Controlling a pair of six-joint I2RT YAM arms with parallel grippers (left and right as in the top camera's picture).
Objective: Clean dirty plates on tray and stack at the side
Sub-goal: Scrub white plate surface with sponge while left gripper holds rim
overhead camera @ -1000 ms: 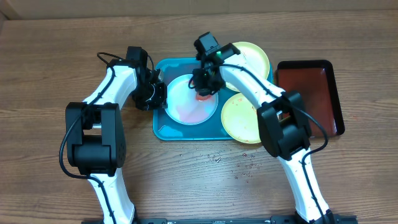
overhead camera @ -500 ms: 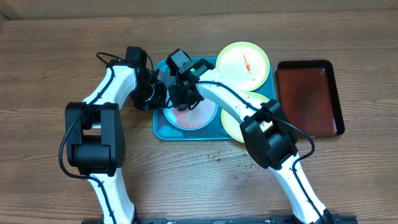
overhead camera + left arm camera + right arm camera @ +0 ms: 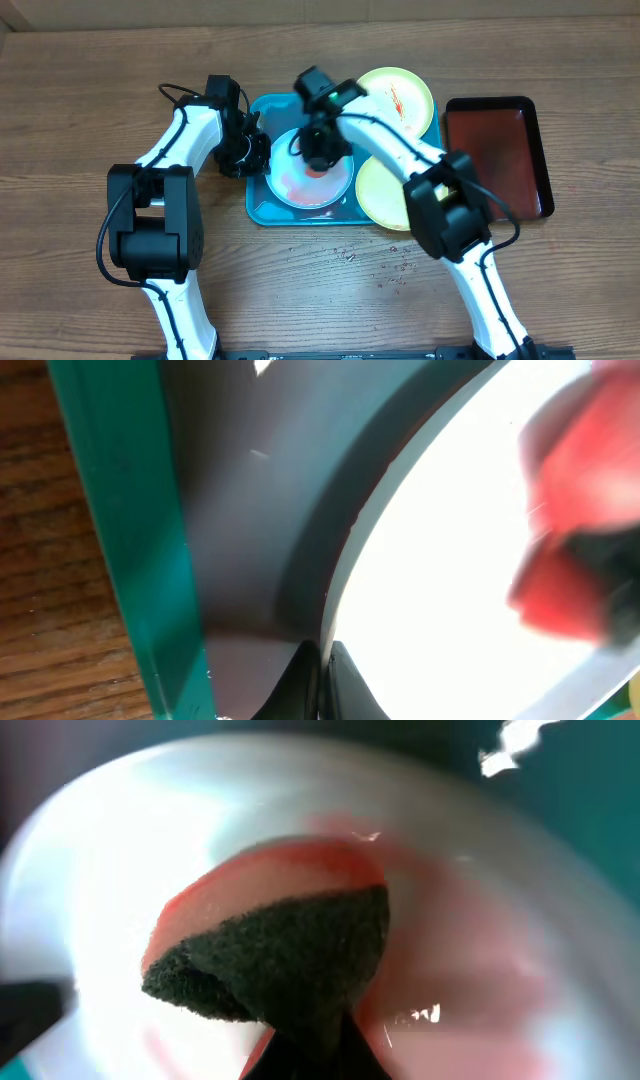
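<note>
The white plate (image 3: 300,185) with a light-blue rim lies in the turquoise tray (image 3: 258,208), smeared pink with sauce. My left gripper (image 3: 262,158) is shut on its left rim (image 3: 345,610). My right gripper (image 3: 318,160) is shut on a red sponge with a dark scouring face (image 3: 285,960) and presses it on the plate (image 3: 480,980). One yellow plate (image 3: 398,98) with red streaks lies on the tray's back right part. The other yellow plate (image 3: 385,195) lies on the tray's front right part, partly under my right arm.
A dark-red tray with a black rim (image 3: 500,150) stands at the far right. Small crumbs (image 3: 350,255) lie on the wooden table (image 3: 300,300) in front of the turquoise tray.
My right gripper swept the sponge from the plate's middle to its left side, then back toward the middle. The left gripper kept hold of the rim.
</note>
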